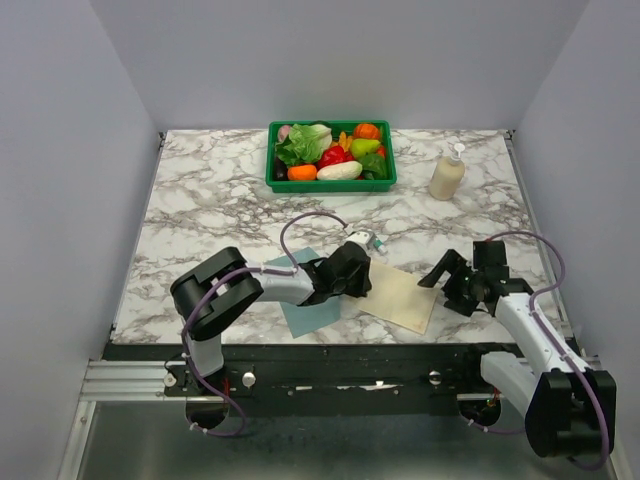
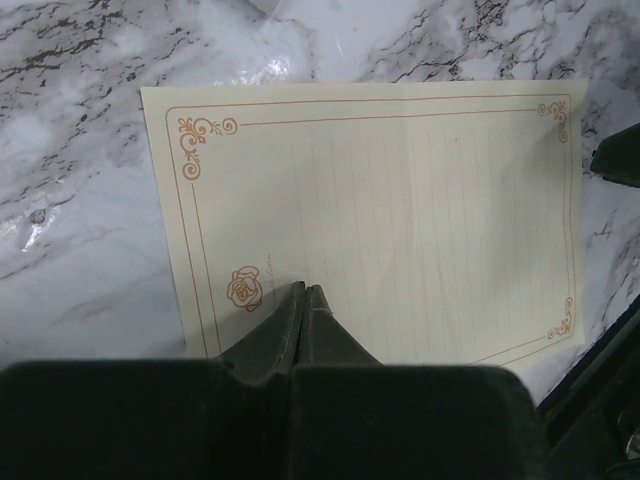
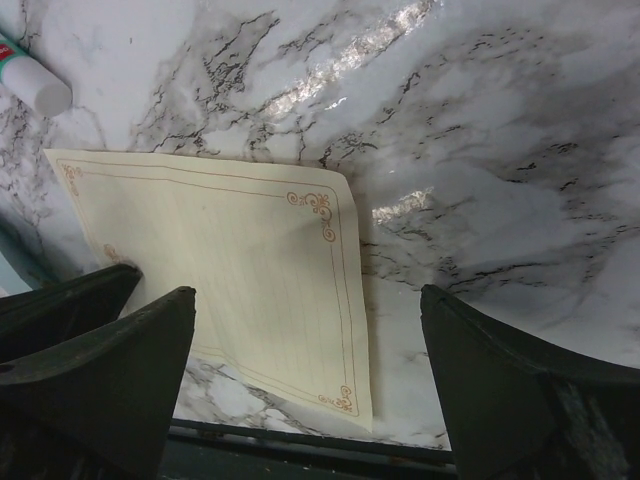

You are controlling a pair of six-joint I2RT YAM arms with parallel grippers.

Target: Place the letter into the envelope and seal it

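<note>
The cream letter (image 1: 402, 294) with its orange border lies on the marble in front of centre; it also shows in the left wrist view (image 2: 400, 220) and the right wrist view (image 3: 230, 260). The teal envelope (image 1: 312, 308) lies just left of it, partly under the left arm. My left gripper (image 1: 352, 272) is shut, and its joined tips (image 2: 307, 288) rest on the letter's surface near the rose print. My right gripper (image 1: 452, 284) is open and empty, low beside the letter's right edge (image 3: 305, 295). That edge curls up slightly.
A glue stick (image 1: 366, 240) lies just behind the letter and also shows in the right wrist view (image 3: 30, 82). A green basket of toy vegetables (image 1: 332, 184) and a pump bottle (image 1: 447, 172) stand at the back. The table's front edge is close below the letter.
</note>
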